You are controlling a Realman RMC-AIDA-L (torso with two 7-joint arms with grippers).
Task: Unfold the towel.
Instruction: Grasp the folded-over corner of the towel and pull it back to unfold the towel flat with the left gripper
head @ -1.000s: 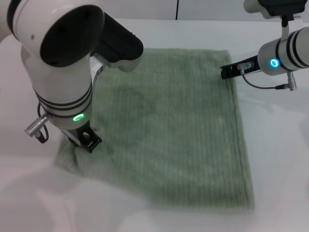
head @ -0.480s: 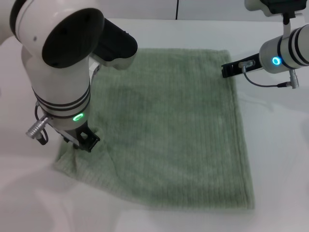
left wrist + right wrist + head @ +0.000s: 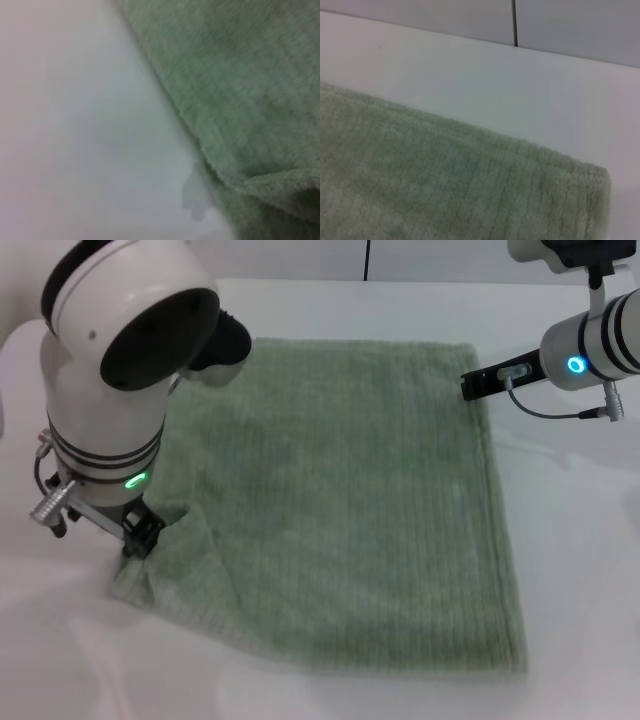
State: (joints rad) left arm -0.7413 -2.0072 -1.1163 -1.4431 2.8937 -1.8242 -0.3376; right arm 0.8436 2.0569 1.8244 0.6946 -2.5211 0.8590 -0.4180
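Note:
The pale sage-green towel lies spread nearly flat on the white table. My left gripper is at its near left corner, opening at the cloth, which bunches into a raised fold beside it. The left wrist view shows the towel's edge with a curled fold against the bare table. My right gripper is at the towel's far right corner, just above its edge. The right wrist view shows that corner lying flat on the table.
The table's back edge meets a grey wall with a dark vertical seam. Bare table surrounds the towel on all sides. My left arm's large body hides the towel's far left part.
My left gripper has moved left and slightly back, raising a fold, while the near left corner has stayed nearly in place. The right gripper has hardly moved.

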